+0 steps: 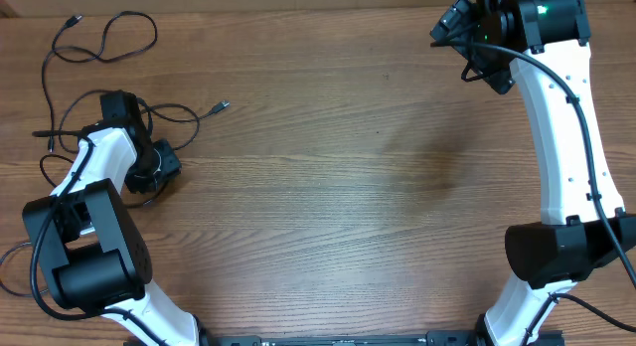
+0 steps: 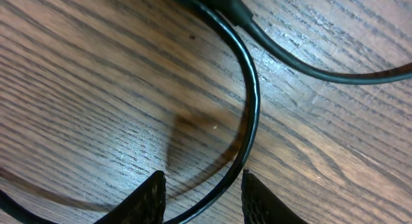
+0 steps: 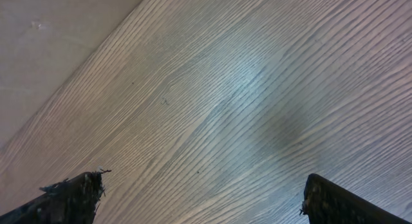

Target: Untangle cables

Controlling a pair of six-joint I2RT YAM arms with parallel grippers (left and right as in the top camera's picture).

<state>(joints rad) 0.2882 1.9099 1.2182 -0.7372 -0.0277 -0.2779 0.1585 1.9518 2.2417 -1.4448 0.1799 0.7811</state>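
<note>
While the right gripper (image 3: 203,185) gapes wide, the left gripper (image 2: 203,185) straddles a cable (image 2: 255,102), jaws parted.

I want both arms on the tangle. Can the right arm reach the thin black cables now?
Probably not easily. The right gripper hangs open over the far right corner of the wooden table; the thin black cables lie at the left, by the left gripper. Nothing stands between.

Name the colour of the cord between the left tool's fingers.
The cord is black, clearest in the left wrist view.
</note>
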